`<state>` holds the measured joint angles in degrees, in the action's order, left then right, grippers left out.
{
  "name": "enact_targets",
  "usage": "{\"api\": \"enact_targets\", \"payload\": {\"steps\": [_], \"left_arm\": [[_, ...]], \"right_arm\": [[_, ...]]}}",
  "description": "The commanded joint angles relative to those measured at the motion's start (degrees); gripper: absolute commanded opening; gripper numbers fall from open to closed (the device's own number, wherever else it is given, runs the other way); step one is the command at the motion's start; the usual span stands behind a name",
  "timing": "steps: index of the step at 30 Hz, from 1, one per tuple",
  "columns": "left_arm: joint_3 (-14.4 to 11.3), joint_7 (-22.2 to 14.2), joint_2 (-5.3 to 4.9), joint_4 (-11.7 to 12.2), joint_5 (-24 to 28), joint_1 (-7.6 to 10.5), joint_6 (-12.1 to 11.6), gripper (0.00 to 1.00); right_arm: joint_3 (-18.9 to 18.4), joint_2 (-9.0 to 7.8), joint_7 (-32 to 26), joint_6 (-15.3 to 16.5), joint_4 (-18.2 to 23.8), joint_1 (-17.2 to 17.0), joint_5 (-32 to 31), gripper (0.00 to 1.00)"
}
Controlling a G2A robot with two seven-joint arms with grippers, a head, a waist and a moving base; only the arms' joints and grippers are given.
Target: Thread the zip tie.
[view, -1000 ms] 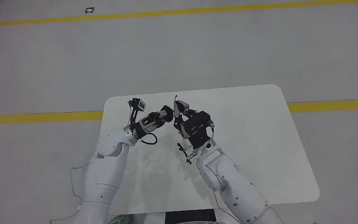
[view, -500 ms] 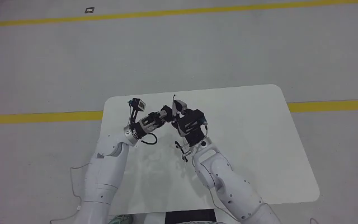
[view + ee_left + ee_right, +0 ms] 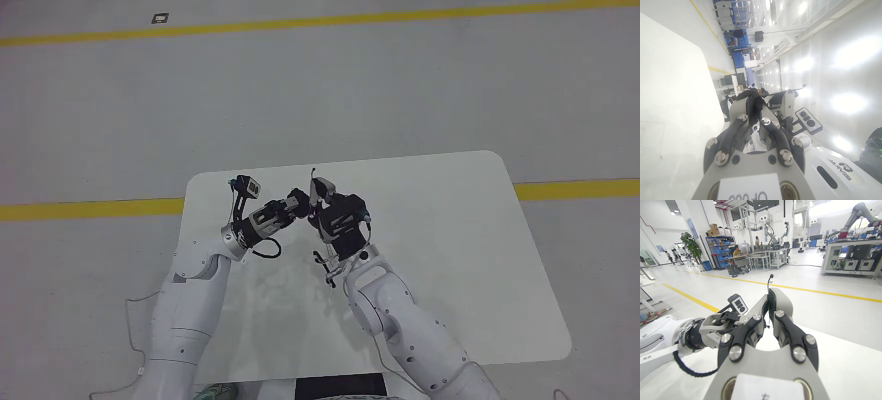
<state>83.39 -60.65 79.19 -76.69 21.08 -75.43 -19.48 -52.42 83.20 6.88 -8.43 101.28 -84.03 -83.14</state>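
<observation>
one zip tie, black and thin, clamped between pads of right gripper, fingers pressed together on it. head end sticks out past fingertips, short tail shows between fingers behind. left gripper fingers also together, tips just beside right gripper; if it pinches tie, cannot tell. two grippers meet above one white table, over its far left part.

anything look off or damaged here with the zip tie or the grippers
Nothing stands out. The zip tie is pinched straight in the shut right gripper, its head poking above the fingertips and its thin end hanging free below, with no kink visible. The left gripper sits close beside it above the table.
</observation>
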Motion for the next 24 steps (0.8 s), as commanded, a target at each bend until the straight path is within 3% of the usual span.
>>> {"api": "enact_targets", "payload": {"steps": [1,24], "left_arm": [[0.0,0.0,0.0,0.0,0.0,0.0,0.0,0.0],[0.0,0.0,0.0,0.0,0.0,0.0,0.0,0.0]], "right_arm": [[-0.1,0.02,-0.1,0.0,0.0,-0.1,0.0,0.0],[-0.1,0.36,0.3,-0.1,0.1,-1.0,-0.1,0.0]]}}
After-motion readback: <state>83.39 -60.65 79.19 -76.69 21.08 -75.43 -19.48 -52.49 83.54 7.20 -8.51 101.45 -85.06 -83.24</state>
